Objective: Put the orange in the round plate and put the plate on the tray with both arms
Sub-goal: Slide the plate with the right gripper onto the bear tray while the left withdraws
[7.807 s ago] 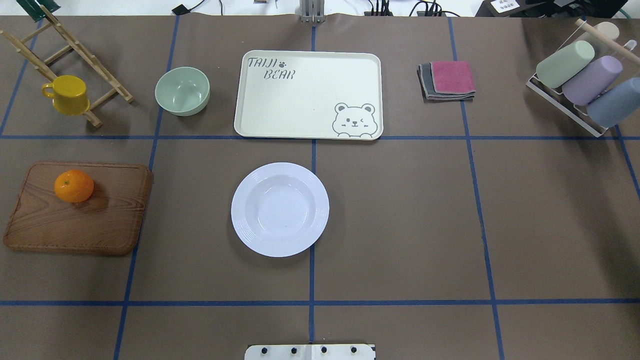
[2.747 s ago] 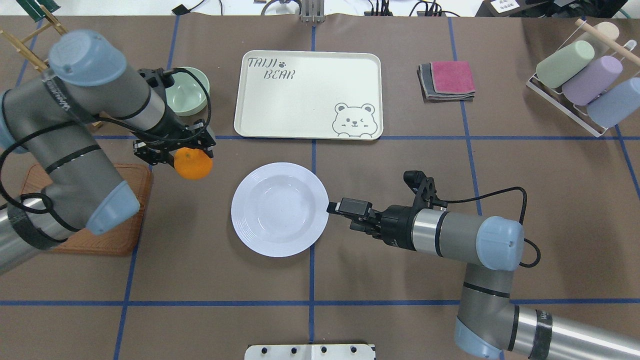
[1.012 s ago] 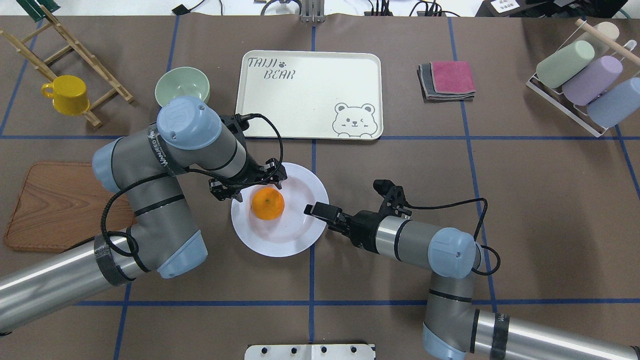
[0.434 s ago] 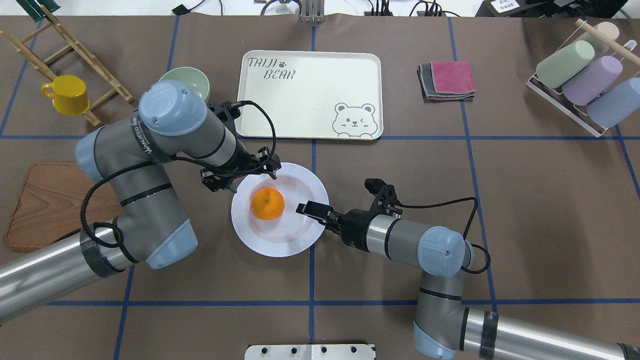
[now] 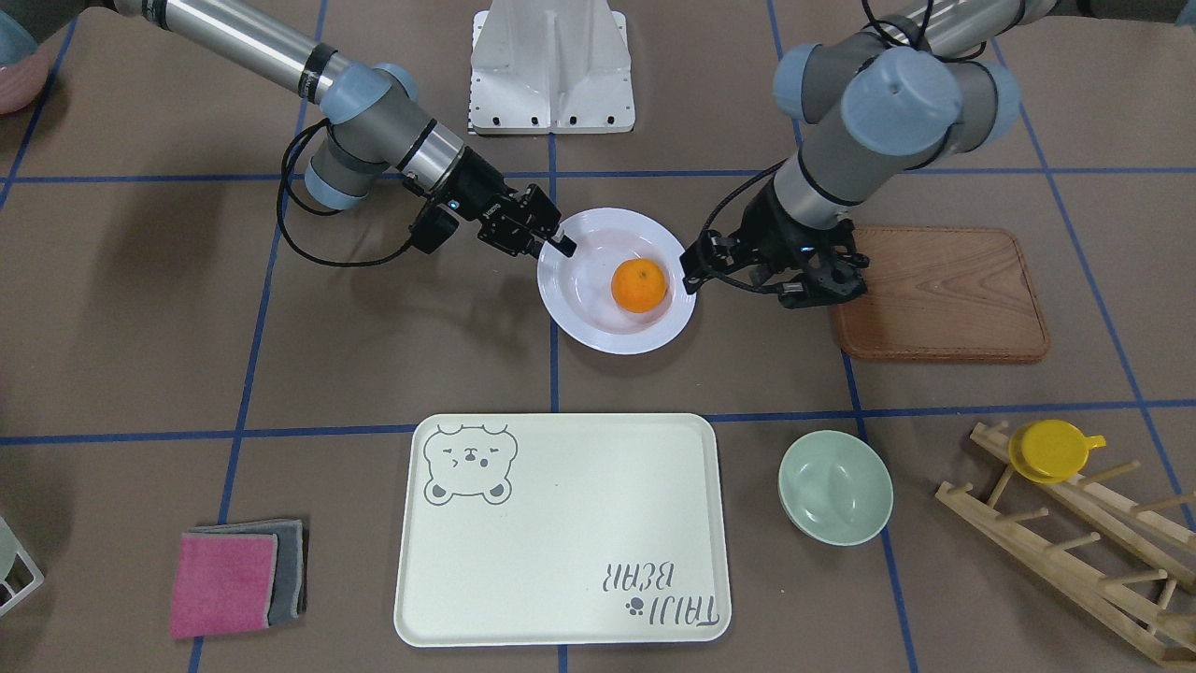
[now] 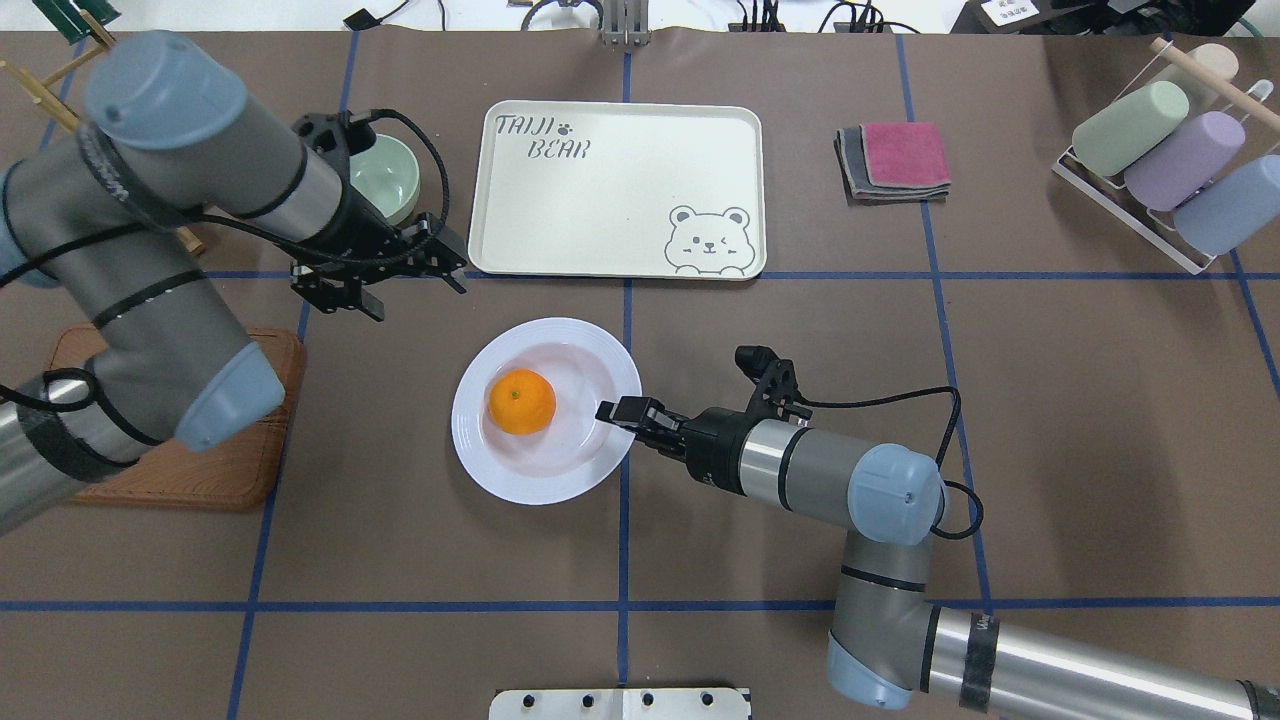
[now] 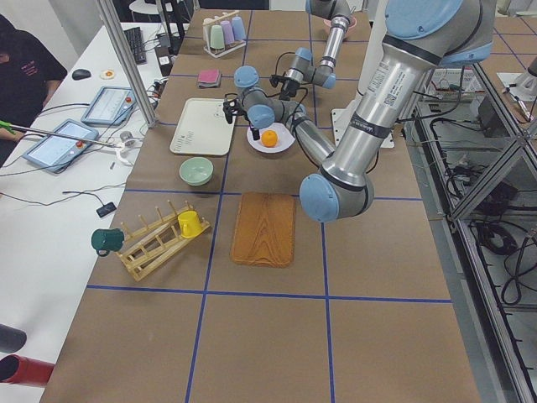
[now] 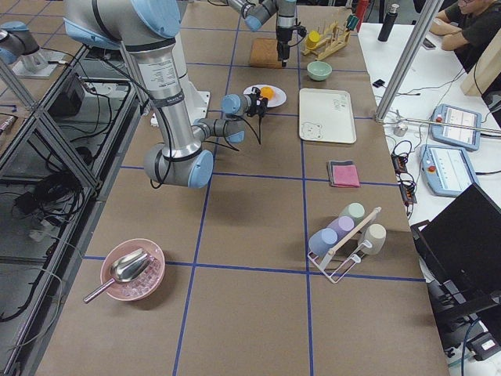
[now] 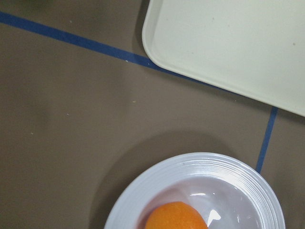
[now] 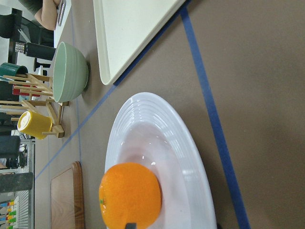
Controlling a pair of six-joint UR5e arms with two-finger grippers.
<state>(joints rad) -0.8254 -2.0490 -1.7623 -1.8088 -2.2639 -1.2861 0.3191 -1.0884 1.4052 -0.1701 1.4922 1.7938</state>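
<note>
The orange [image 6: 521, 401] lies in the sunken centre of the white round plate [image 6: 520, 480], which stands on the table in front of the cream tray [image 6: 620, 190]. My right gripper [image 6: 620, 410] reaches in flat from the right and is closing on the plate's right rim [image 5: 551, 271]. My left gripper [image 6: 415, 290] hangs open and empty above the table, to the back left of the plate. Its wrist view looks down on the orange [image 9: 176, 217], the plate [image 9: 228, 167] and a corner of the tray [image 9: 228, 43]. The right wrist view shows the orange [image 10: 129, 193] close up.
A pale-green bowl [image 5: 834, 486] sits left of the tray, partly under my left arm. A wooden board [image 5: 944, 290] lies at the left, beyond it a rack with a yellow cup [image 5: 1051, 449]. Folded cloths [image 6: 895, 160] and a cup rack [image 6: 1170, 160] are at the right.
My left gripper has let go of the orange in the plate, then risen and pulled away to the back left. The plate has slid slightly left with my right gripper at its rim.
</note>
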